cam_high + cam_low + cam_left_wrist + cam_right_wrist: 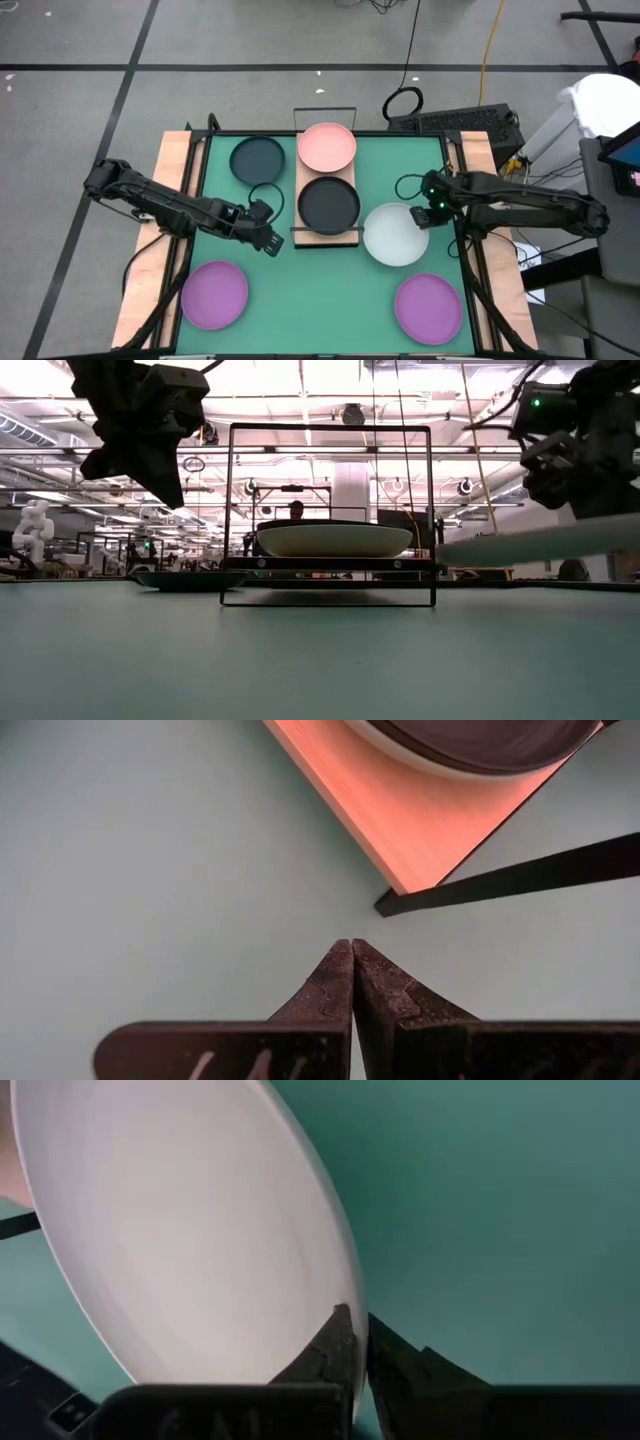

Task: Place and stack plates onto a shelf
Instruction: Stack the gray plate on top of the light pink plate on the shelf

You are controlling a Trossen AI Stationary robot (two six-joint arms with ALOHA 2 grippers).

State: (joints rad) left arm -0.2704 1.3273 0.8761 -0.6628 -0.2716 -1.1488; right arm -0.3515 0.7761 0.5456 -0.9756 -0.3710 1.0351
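The shelf (303,172) stands mid-table; a pink plate (326,146) lies on its far end and a dark grey plate (328,203) on its near end. My right gripper (421,216) is shut on a whitish plate (393,237) right of the shelf; in the low view the plate (540,542) hangs above the table. My left gripper (271,243) is shut and empty, above the table by the shelf's near left corner (420,830). Another dark grey plate (257,158) and two purple plates (214,293) (428,308) rest on the table. My right gripper pinches the whitish plate's rim (345,1295) between its two fingers, one on the plate's upper face and one under it. The fingers come from the table's right side. The plate is lifted clear of the table, nearly level, a little higher at the held side.
The shelf's black wire frame ends (330,428) rise above the board at both ends. Wooden side rails (170,170) run along the table's left and right. Open green table lies between the two purple plates near the front edge.
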